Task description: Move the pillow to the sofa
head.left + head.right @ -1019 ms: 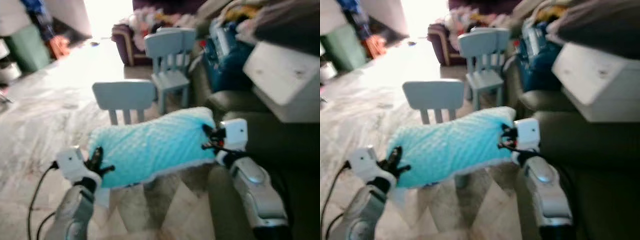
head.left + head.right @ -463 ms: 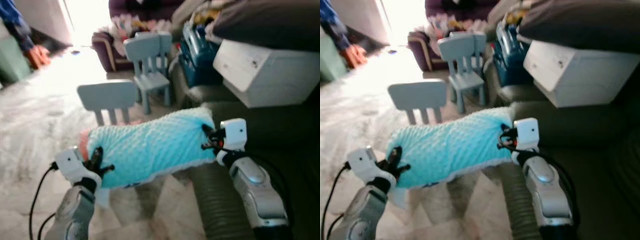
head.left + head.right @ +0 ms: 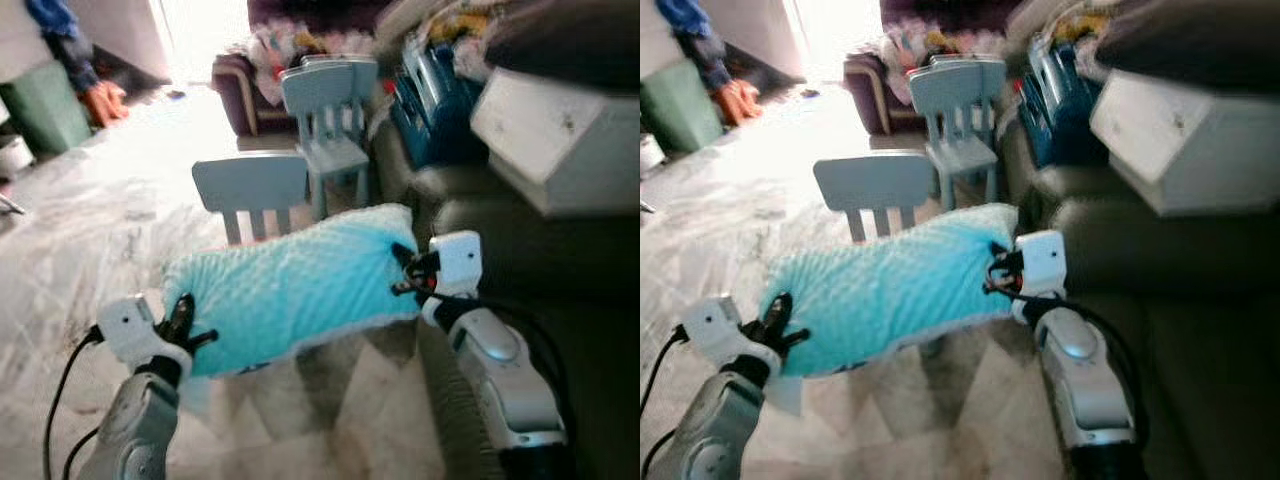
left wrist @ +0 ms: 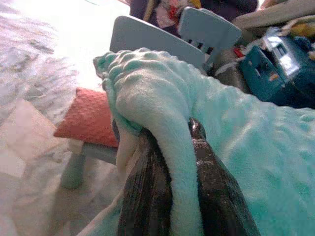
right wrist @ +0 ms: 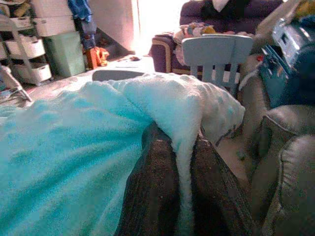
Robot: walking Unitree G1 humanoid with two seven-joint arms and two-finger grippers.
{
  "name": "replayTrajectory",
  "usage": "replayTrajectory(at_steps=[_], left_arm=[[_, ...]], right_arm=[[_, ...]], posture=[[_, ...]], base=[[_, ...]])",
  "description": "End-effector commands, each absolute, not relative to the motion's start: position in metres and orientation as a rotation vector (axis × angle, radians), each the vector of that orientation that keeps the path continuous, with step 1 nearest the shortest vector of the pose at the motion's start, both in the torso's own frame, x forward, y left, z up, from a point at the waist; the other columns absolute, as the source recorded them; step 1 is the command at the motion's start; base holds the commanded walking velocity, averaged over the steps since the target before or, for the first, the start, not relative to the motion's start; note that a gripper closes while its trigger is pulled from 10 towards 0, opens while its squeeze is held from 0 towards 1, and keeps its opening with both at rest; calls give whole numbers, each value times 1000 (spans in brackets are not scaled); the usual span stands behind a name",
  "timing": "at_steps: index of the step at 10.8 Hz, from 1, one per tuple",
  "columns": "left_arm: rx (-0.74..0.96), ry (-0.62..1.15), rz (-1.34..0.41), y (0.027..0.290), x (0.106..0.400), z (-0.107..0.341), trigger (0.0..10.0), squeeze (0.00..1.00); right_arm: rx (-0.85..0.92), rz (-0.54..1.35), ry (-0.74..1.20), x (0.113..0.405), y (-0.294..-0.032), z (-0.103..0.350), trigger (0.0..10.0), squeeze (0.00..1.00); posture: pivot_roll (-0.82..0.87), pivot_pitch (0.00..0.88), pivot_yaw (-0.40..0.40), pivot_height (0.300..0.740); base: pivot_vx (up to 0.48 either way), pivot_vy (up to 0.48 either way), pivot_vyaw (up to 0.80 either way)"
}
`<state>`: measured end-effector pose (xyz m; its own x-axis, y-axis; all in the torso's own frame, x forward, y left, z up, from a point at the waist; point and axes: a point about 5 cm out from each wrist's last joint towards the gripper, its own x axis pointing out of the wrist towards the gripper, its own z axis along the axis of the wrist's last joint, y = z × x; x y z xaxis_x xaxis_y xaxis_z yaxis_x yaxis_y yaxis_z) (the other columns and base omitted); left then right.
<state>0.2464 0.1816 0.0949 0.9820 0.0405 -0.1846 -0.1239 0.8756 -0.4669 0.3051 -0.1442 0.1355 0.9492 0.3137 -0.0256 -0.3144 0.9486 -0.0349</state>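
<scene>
Center of the frame, the pillow (image 3: 285,288) hangs in the air, a long turquoise cushion with a bumpy, dotted plush face and a pale white trim along its edge. The left gripper (image 3: 181,322) is pinched tight on its lower-left end, the right gripper (image 3: 404,270) clamped on its right end. The dark sofa (image 3: 560,270) fills the right side, small blue chairs (image 3: 250,190) sit behind.
</scene>
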Motion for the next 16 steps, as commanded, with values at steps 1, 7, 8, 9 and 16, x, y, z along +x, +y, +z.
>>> replayTrajectory(at_steps=[1,7,8,9,16], left_arm=[[-482,164,72,182,247,98,10000,0],[-480,165,70,181,247,98,10000,0],[-476,169,67,181,247,98,10000,0],[-484,169,63,180,247,98,10000,0],[-481,170,48,177,249,99,10000,0]], right_arm=[[-28,310,1,306,-145,139,10000,0],[-31,311,4,307,-145,139,10000,0],[-32,312,4,307,-145,139,10000,0],[-33,312,4,307,-144,139,10000,0],[-32,315,4,308,-144,139,10000,0]], posture=[[-213,0,63,740],[-215,0,63,740],[-215,0,63,740],[-216,0,62,740],[-217,0,62,740]], base=[[0,476,0],[0,397,0],[0,0,0],[0,0,0],[-127,0,0]])
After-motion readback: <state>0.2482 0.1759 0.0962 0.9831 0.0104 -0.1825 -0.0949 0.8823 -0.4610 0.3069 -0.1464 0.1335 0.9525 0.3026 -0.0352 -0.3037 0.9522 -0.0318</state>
